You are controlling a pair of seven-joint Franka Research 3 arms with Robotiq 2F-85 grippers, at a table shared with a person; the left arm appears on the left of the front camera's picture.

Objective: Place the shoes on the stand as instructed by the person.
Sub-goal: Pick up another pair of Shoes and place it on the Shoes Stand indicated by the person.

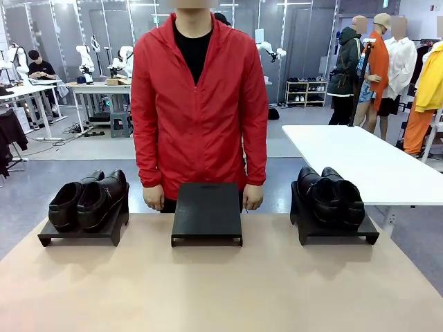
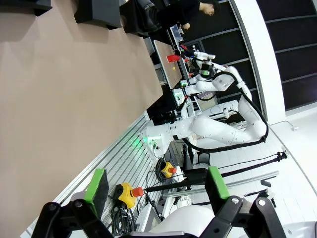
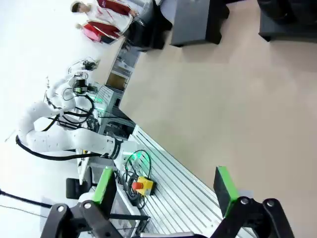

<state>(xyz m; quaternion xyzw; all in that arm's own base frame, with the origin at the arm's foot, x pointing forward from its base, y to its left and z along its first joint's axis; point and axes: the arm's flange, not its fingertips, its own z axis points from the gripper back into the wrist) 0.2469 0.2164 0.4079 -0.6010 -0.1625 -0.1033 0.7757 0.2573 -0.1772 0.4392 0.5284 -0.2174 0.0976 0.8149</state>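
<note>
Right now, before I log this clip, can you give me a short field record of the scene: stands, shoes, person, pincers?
stands: three black stands in a row at the table's far side
left stand: holds one pair of black shoes
middle stand: bare top
right stand: holds the other black pair
person: red jacket, standing behind the middle stand, hands lowered at the table edge
left pincer: open, holding nothing
right pincer: open, holding nothing
table: tan surface
</note>
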